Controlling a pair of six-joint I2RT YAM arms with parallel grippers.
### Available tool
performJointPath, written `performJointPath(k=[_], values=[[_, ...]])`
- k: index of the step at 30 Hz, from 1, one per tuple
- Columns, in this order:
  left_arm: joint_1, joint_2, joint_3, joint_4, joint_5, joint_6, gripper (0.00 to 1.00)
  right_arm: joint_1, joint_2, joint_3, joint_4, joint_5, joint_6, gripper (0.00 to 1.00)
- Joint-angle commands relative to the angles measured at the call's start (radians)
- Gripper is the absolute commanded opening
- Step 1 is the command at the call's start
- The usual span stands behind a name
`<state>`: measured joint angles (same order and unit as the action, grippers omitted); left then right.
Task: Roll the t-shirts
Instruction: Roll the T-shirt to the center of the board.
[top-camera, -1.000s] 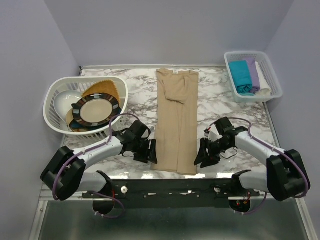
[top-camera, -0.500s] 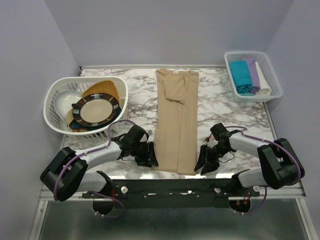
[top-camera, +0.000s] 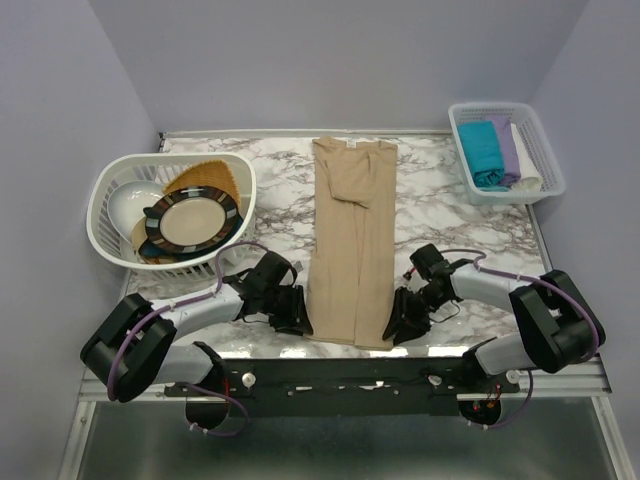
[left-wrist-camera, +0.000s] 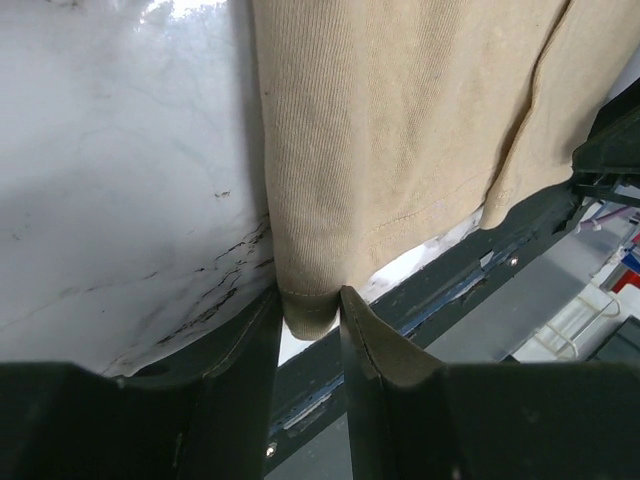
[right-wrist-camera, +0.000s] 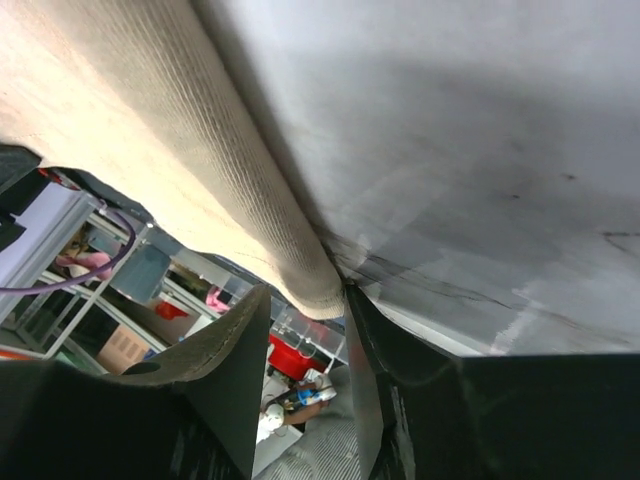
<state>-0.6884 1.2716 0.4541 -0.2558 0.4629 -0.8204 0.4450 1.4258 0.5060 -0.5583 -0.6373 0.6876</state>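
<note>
Top external view: one beige t-shirt (top-camera: 350, 250) lies folded into a long narrow strip down the middle of the marble table (top-camera: 450, 200), running from the far edge to the near edge. Two arms reach in from the near side, one to each near corner of the strip. The left gripper (top-camera: 297, 312) is at the near left corner and the right gripper (top-camera: 397, 320) at the near right corner.

In the left wrist view the hem corner of the beige t-shirt (left-wrist-camera: 400, 130) sits between the two fingers (left-wrist-camera: 250, 350), which are closing around it from both sides, but this claw is not yet grasping the cloth. In the right wrist view the folded edge of the beige t-shirt (right-wrist-camera: 150, 120) ends between the two fingers (right-wrist-camera: 225, 350), which likewise close on it.

There are two white baskets. The round basket (top-camera: 105, 200) at the left holds one plate (top-camera: 190, 220) with a dark patterned rim, one yellow plate (top-camera: 205, 178) behind it and one white bowl (top-camera: 128, 205). The rectangular basket (top-camera: 545, 150) at the far right holds three more shirts side by side: a teal t-shirt (top-camera: 482, 150), a lilac t-shirt (top-camera: 507, 148) and a white t-shirt (top-camera: 525, 170). That makes four shirts in all.
</note>
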Motion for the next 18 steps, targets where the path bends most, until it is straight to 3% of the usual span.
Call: performJointPath(k=[1,13,17,18], values=[[0.000,0.006,-0.025,-0.054,-0.099,0.023,0.39,0.035,0.062,-0.026,-0.041,0.134,0.035,0.44],[0.001,0.006,-0.029,-0.027,-0.075,0.044,0.17,0.069,0.013,-0.060,-0.068,0.174,0.021,0.44],[0.000,0.012,-0.028,-0.014,-0.069,0.052,0.08,0.069,0.007,-0.060,-0.052,0.171,0.016,0.40],[0.000,0.012,-0.028,-0.013,-0.067,0.052,0.07,0.069,0.004,-0.060,-0.046,0.169,0.010,0.35]])
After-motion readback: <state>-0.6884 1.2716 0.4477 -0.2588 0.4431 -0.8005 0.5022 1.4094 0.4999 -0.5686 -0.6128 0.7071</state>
